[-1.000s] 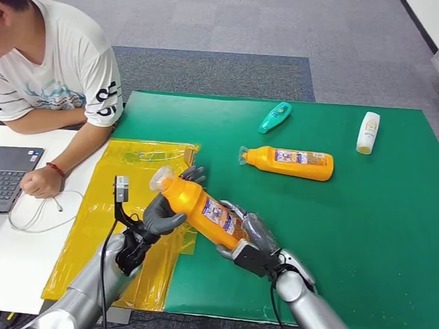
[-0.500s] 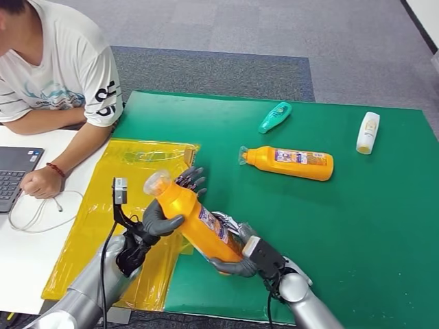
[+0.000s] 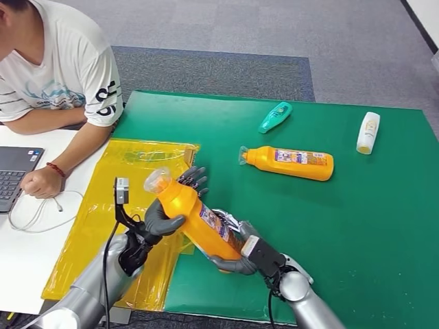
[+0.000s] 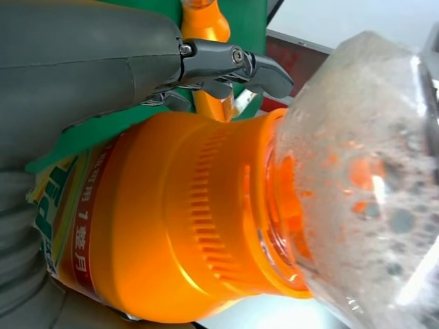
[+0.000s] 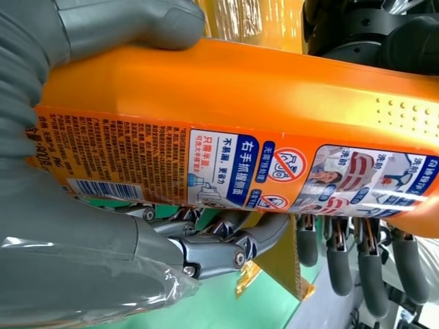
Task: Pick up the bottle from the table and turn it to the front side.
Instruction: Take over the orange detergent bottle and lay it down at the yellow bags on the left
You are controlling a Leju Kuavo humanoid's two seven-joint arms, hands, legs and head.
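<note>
Orange bottle (image 3: 199, 218) sits lower centre of the head frame, lifted off the table and tilted, clear cap (image 3: 156, 180) end pointing up-left, base down-right. Left hand (image 3: 164, 212) grips the neck end, thumb across the near side, dark fingers (image 3: 193, 179) wrapped over the far side. Right hand (image 3: 239, 250) cradles the base end, thumb under it. Both hands grasping the same bottle.

Bottle look: glossy orange plastic, ribbed collar (image 4: 207, 212) below a translucent cap. Label (image 5: 217, 168) carries a barcode, fine print, blue panel and red prohibition icons; that text side faces the right wrist camera.

Surface: green mat (image 3: 362, 226) across centre and right of the head frame, yellow plastic sheet (image 3: 103, 205) on its left edge. On the mat: second orange bottle (image 3: 290, 163) lying flat at centre, teal bottle (image 3: 275, 116) upper centre, white bottle (image 3: 368, 131) upper right. White desk (image 3: 20, 253) at left with laptop (image 3: 16, 175) and cable (image 3: 36, 209); seated person (image 3: 57, 75) upper left, hand on the desk. Grey carpet floor (image 3: 258, 34) at top.
</note>
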